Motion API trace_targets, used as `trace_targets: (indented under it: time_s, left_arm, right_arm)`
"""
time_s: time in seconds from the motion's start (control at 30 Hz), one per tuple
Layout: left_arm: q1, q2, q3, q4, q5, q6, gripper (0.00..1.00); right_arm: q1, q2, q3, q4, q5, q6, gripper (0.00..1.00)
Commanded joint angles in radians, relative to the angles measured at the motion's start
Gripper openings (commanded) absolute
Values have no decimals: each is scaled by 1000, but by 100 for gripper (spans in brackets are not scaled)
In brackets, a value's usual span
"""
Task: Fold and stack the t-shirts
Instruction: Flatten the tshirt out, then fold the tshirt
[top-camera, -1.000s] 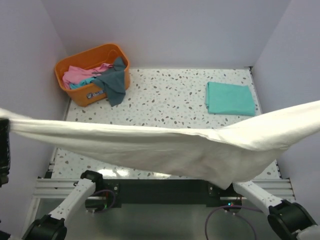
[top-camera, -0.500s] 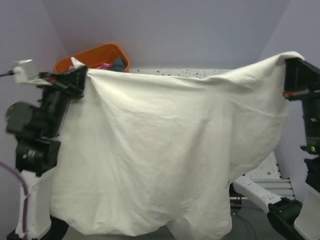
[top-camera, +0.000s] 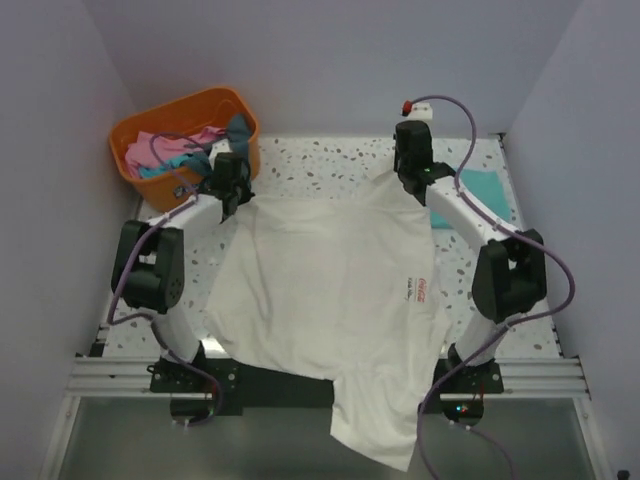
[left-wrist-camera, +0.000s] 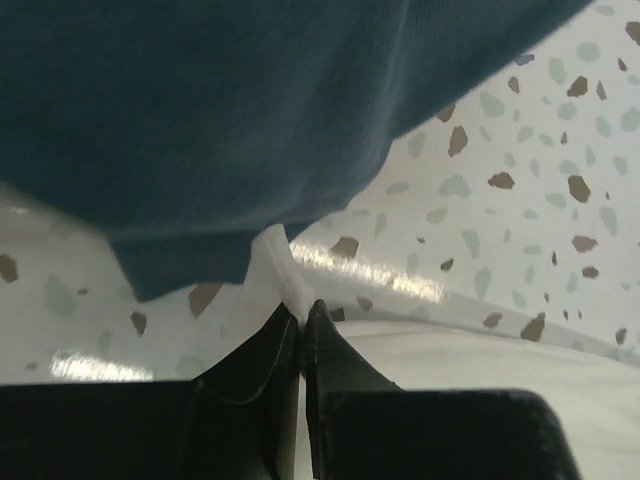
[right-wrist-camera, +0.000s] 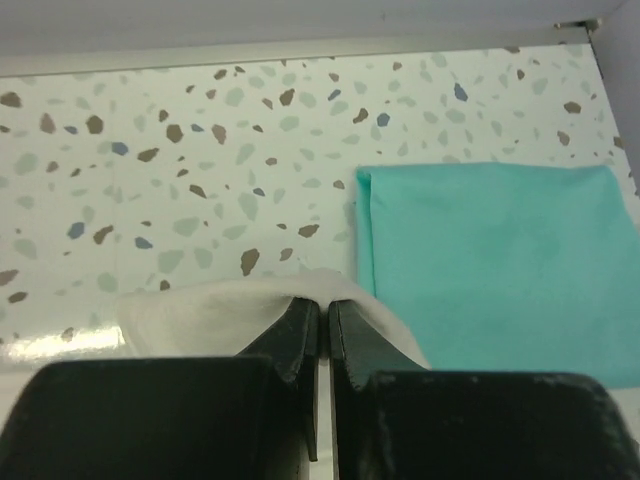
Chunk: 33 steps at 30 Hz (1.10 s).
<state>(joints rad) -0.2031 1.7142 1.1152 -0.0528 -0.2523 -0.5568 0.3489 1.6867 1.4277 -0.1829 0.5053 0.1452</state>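
Observation:
The cream-white t-shirt (top-camera: 330, 290) is being laid over the speckled table, its near end hanging past the front edge. A small red print (top-camera: 420, 288) shows near its right side. My left gripper (top-camera: 233, 192) is shut on the shirt's far-left corner (left-wrist-camera: 278, 262), beside the basket. My right gripper (top-camera: 413, 180) is shut on the far-right corner (right-wrist-camera: 300, 292), next to the folded teal t-shirt (top-camera: 485, 190), which also shows in the right wrist view (right-wrist-camera: 500, 260). A dark grey-blue t-shirt (left-wrist-camera: 220, 110) hangs just ahead of my left fingers.
The orange basket (top-camera: 150, 125) stands at the far left with pink, teal and dark tees inside. Lilac walls close in the table on three sides. The metal frame rail (top-camera: 100, 372) runs along the near edge.
The shirt was held high and stretched between both grippers; both arms have swung forward and down, and the shirt is now being laid over the table, its far edge still held above it.

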Motion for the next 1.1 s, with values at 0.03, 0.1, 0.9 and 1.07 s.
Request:
trace_targets:
  time_s: [0.03, 0.1, 0.9, 1.07]
  left_arm:
    - [4, 195, 214, 85, -67, 35, 0]
    - [4, 273, 283, 71, -64, 40, 0]
    - [4, -114, -188, 65, -36, -31, 0]
    - [4, -244, -348, 54, -7, -58, 0]
  right_arm:
    - [-44, 153, 172, 123, 24, -10, 0]
    - [-50, 204, 210, 122, 19, -15, 0]
    - [5, -352, -396, -263, -157, 264, 0]
    - [97, -562, -599, -412, -168, 416, 0]
